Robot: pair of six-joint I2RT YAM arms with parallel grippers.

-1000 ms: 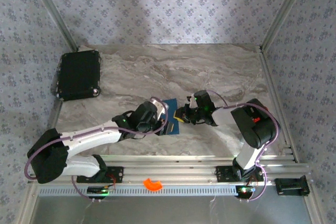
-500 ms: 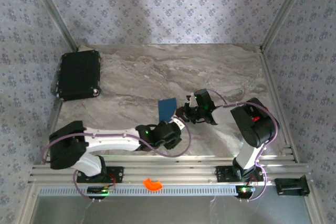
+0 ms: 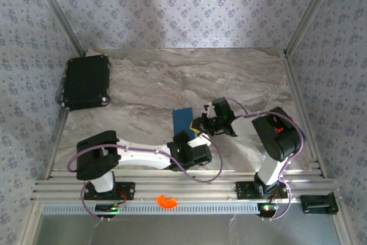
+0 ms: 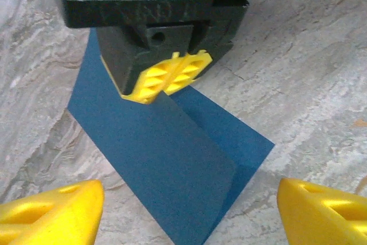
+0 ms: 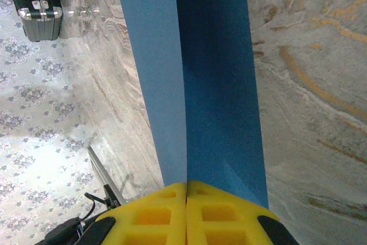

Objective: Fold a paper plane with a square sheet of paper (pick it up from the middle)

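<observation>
The square sheet of paper (image 3: 183, 119) is dark blue and creased down the middle, its two flaps spread in a shallow V (image 5: 212, 73). My right gripper (image 5: 186, 190) is shut on the crease at the sheet's right edge, its yellow fingers (image 4: 166, 78) pressed together on the paper (image 4: 166, 159). In the top view it comes in from the right (image 3: 200, 125). My left gripper (image 4: 186, 219) hangs open just on the near side of the sheet, its fingertips (image 4: 51, 210) wide apart and touching nothing. From above, it sits near the sheet's near edge (image 3: 184, 137).
A black rectangular case (image 3: 86, 81) lies at the far left of the marble table (image 3: 241, 73) and shows again top left (image 5: 37, 4). An orange curved piece (image 3: 167, 201) rests on the front rail. Metal frame posts (image 3: 57, 12) flank the table.
My left arm has swung from the sheet's left side round to its near side, and its jaws have opened off the paper. The right gripper has kept its hold in the same spot.
</observation>
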